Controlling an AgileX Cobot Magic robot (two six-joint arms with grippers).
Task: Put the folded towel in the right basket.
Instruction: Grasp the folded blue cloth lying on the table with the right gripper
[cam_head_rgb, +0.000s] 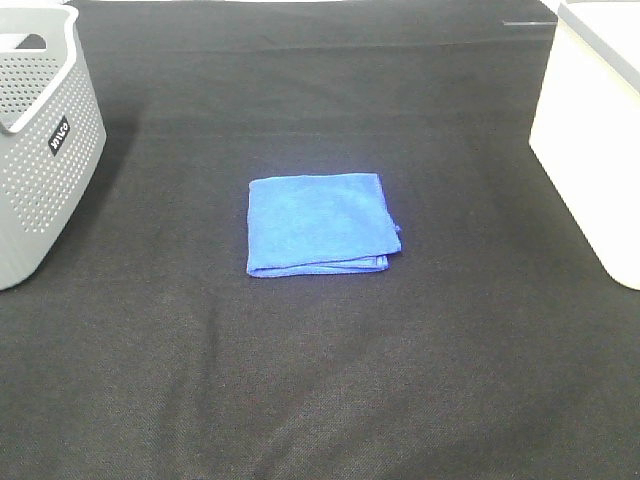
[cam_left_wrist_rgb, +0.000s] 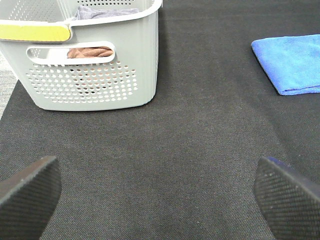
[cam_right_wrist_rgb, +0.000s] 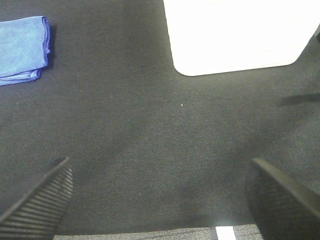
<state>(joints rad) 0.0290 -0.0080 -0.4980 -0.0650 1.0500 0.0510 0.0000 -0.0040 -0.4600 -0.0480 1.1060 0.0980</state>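
The folded towel (cam_head_rgb: 320, 223), a blue square, is lying flat near the middle of the black table cover (cam_head_rgb: 320, 400), slightly nearer the far edge than the near one. Its layered open edges are facing the near edge and the right edge. In each wrist view the towel is being cut off by the frame, so only one part of it is showing there.

The right basket (cam_head_rgb: 590, 150), white, is sitting at the right edge toward the far-right corner, well apart from the towel. It is running out of frame in the high and right wrist views and glaring so bright that its inside cannot be made out. A grey perforated basket (cam_head_rgb: 40, 150) is standing at the left edge toward the far-left corner, also cropped. Through its handle slot a brownish cloth (cam_left_wrist_rgb: 90, 51) is showing, and the rest of its contents is mostly hidden behind the wall. The small label on its side is too small to read.

Neither arm is appearing in the high view. The left gripper (cam_left_wrist_rgb: 159, 192) is hovering over bare cover with its fingers spread wide and gripping nothing, only their dark tips showing. The towel is lying well ahead of it, off to one side. The right gripper (cam_right_wrist_rgb: 162, 200) is likewise gaping wide and carrying nothing, with the towel well away from it and the white basket nearer
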